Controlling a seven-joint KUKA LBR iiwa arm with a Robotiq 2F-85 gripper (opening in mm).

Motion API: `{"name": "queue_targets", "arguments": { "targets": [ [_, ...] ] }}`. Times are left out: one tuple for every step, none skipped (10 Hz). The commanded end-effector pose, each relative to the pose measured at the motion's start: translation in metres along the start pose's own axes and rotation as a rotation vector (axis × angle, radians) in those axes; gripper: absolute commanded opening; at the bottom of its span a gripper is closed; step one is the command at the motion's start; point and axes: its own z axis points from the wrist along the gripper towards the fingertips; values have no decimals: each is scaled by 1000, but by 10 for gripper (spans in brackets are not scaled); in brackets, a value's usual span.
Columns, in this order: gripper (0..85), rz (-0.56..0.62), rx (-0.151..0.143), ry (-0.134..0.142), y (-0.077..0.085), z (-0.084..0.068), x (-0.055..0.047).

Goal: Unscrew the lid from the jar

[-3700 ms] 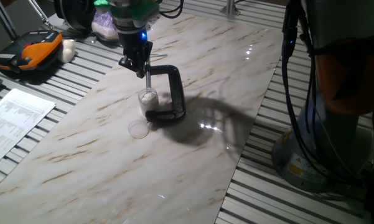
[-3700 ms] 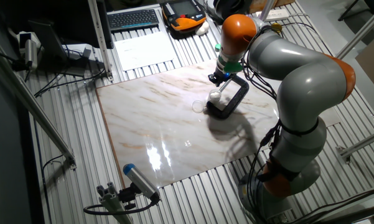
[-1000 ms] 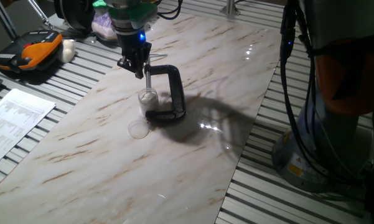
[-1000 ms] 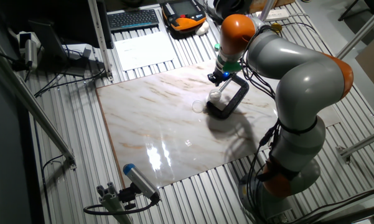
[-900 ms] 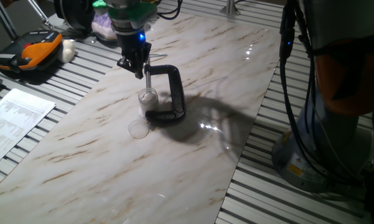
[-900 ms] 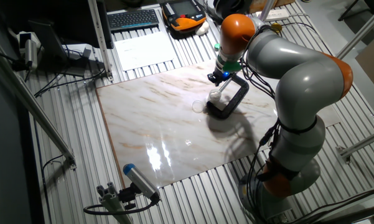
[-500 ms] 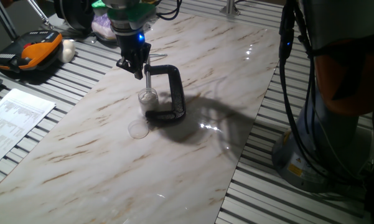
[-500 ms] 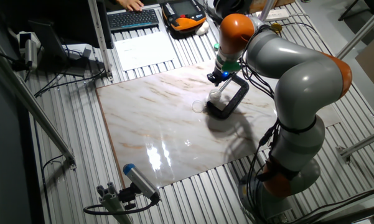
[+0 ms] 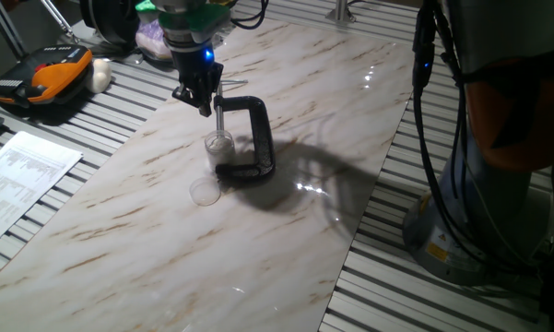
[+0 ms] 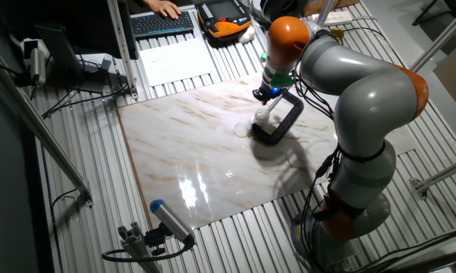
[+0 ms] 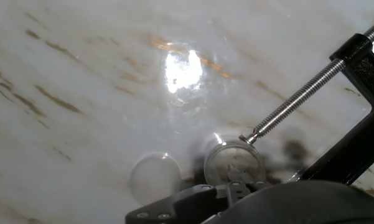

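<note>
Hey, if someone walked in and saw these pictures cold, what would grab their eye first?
Probably the black C-clamp lying mid-table on the marble top, its metal screw pressing on the tiny clear jar. The tool hangs just above the clamp's screw, a blue light glowing on it. The lid lies apart on the marble, beside the jar on its near side in that view.

No legible text in any view. Printed sheet (image 9: pixel 18 175) beside the bench carries lines of print, too small to read. Yellow label on the robot base (image 9: pixel 438 247): unreadable.
</note>
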Motion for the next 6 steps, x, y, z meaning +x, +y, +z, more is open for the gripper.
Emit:
{"name": "queue_targets", "arguments": {
  "targets": [
    [0, 0, -4, 0, 0, 0, 0],
    [0, 0, 2, -5, 1, 0, 0],
    [0, -3, 2, -6, 0, -1, -1],
    [0, -3, -1, -5, 0, -1, -1],
    [0, -5, 0, -5, 0, -3, -1],
    [0, -5, 3, -2, 1, -4, -1]
  ]
}}
